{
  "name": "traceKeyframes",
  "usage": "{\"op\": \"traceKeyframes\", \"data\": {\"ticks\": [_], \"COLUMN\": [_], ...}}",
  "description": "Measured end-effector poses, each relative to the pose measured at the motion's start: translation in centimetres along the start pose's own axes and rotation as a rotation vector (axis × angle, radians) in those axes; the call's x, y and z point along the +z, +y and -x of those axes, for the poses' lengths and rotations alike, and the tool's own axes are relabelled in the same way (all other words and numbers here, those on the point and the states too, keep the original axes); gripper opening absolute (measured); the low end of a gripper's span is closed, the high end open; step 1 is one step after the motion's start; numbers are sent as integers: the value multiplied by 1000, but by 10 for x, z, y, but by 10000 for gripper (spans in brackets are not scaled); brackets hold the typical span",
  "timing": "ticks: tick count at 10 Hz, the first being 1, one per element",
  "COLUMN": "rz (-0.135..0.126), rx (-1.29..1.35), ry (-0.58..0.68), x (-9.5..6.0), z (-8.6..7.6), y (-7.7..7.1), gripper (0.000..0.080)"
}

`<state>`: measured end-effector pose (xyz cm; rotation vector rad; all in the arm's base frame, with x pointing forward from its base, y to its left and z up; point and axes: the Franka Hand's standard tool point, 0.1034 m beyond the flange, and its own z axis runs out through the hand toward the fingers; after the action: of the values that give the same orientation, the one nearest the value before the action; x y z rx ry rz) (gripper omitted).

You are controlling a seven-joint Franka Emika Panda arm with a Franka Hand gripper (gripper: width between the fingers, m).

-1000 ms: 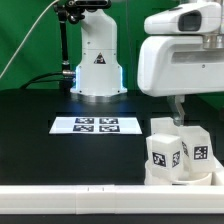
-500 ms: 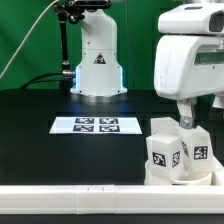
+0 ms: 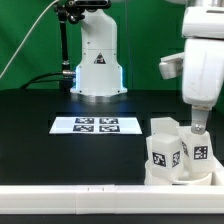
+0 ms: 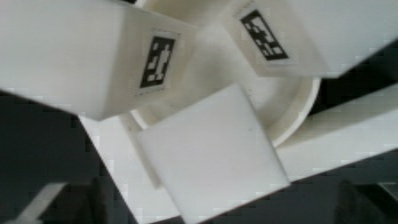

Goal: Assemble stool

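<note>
The white stool stands upside down at the exterior view's lower right. Its round seat (image 3: pixel 152 173) lies flat, with three blocky tagged legs (image 3: pixel 166 150) standing up from it. My gripper (image 3: pixel 200 127) hangs just above the leg (image 3: pixel 198 152) on the exterior view's right, open and holding nothing. The wrist view looks straight down on the legs: two tagged ones (image 4: pixel 111 62) (image 4: pixel 294 35) and a plain-faced one (image 4: pixel 214 150) that runs between my jaws. The curved seat rim (image 4: pixel 299 108) shows behind them.
The marker board (image 3: pixel 95 125) lies flat mid-table. The arm's white base (image 3: pixel 97 62) stands at the back. A long white bar (image 3: pixel 80 192) runs along the front edge. Green backdrop lies behind.
The gripper has turned at the wrist and still hangs over the stool's right leg. The jaws stayed wide and the stool did not move.
</note>
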<state>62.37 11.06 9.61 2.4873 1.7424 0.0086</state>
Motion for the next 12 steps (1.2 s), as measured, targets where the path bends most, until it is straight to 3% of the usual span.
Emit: {"op": "traceKeyframes", "data": {"ticks": [7,12], "rz": [15,7], "rx": [-407,-396], "ry": [-65,-77], "x": [8,17], "z": [5,-1], "y": [0,-5], "gripper": [649,649]}}
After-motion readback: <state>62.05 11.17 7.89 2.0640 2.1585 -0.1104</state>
